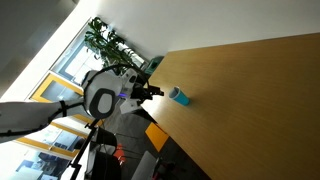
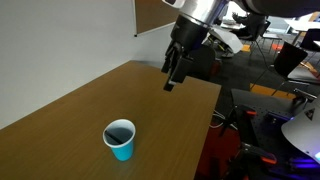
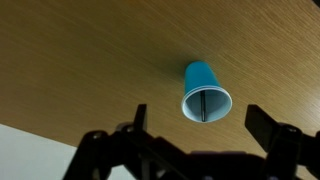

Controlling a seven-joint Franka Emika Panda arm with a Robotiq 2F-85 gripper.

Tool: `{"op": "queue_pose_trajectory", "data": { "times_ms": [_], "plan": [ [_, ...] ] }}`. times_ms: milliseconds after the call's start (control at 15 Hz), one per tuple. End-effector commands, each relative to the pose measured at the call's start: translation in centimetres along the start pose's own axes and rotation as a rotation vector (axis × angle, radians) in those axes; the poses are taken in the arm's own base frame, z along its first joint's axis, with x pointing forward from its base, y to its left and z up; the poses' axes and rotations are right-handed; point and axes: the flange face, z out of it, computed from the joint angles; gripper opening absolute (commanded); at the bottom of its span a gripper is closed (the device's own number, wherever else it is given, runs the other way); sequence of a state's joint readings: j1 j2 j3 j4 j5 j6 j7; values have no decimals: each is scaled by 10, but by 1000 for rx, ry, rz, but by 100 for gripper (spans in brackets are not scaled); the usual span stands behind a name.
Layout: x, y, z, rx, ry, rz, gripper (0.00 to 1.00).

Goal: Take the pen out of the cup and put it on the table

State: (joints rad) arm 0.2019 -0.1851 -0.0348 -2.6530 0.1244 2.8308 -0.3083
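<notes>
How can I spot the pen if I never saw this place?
Find the big table with the smooth light-brown wooden top. One small light-blue round cup stands on it. The pen is the thin dark stick inside that cup, the only thing in it.

Table [image 2: 60,108]: smooth light-brown wood top, dark edge.
One teal cup [image 2: 120,139] stands upright on it, mouth up, near one edge; grain shows in wrist view.
</notes>
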Motion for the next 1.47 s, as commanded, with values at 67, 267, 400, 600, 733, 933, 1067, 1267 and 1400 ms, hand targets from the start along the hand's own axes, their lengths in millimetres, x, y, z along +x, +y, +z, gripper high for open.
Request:
{"op": "queue_pose_trajectory", "data": {
  "times_ms": [67, 267, 400, 600, 733, 933, 1067, 1267, 1400],
  "plan": [
    [7, -8, 14, 1, -7, -16, 100],
    [8, -10, 22, 4, -20, -21, 100],
    [8, -8, 20, 2, -17, -18, 100],
    [9, -8, 24, -7, 0, -24, 100],
    [15, -13, 32, -14, 32, -31, 100],
    [20, -25, 46, -34, 110, -51, 100],
    [20, -26, 57, -45, 145, -49, 100],
    [18, -23, 74, -55, 174, -24, 100],
    [20, -21, 84, -57, 164, 10, 100]
  ]
}}
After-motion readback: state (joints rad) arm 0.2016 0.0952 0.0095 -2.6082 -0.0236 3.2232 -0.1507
